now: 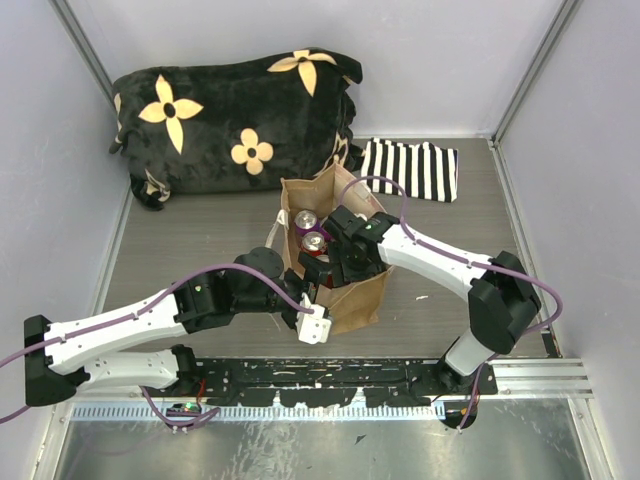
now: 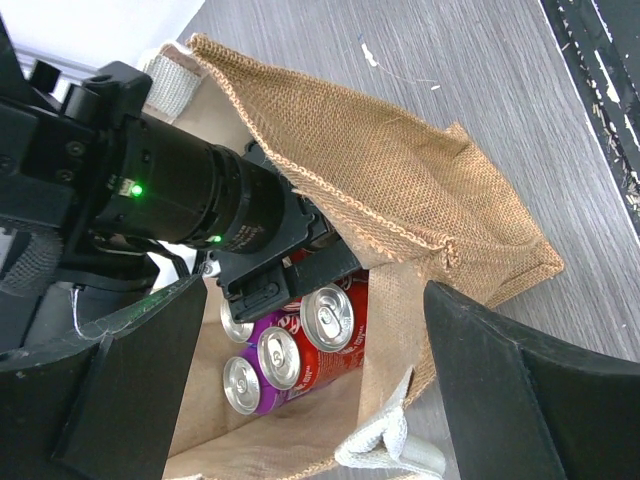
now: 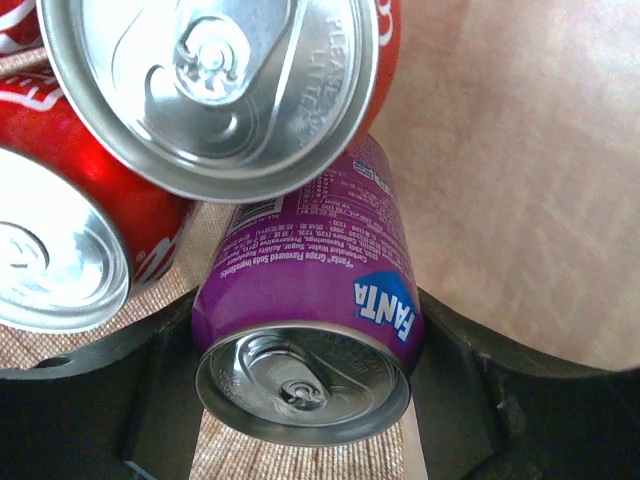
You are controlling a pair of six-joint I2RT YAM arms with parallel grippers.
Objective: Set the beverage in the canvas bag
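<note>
The grey wood-grain counter carries a black plush blanket with cream flowers bundled in its far left corner and a black-and-white striped cloth against the far edge toward the right. Midway between the side edges stands the tan woven jute bag, upright with its mouth open. The right gripper reaches down into that mouth. Its wrist camera shows the dark fingers pressed on either side of a purple Fanta can, which is upright and already low inside the bag, near the woven floor. It sits just beside two red cans (one of them touches it at the shoulder). The left gripper hovers at the bag's corner closest to the near edge. Its fingers are spread wide and clamp nothing, though the bag's cream handle lies in the gap between them. The step in hand looks like the final setting-down of the beverage, and the task seems almost complete. The next move calls for parting the right fingers enough to free the can without nudging its neighbours, then lifting the gripper straight up through the mouth, clear of the floppy rim and handles. Whether the can's base already rests on the floor cannot be told.
</note>
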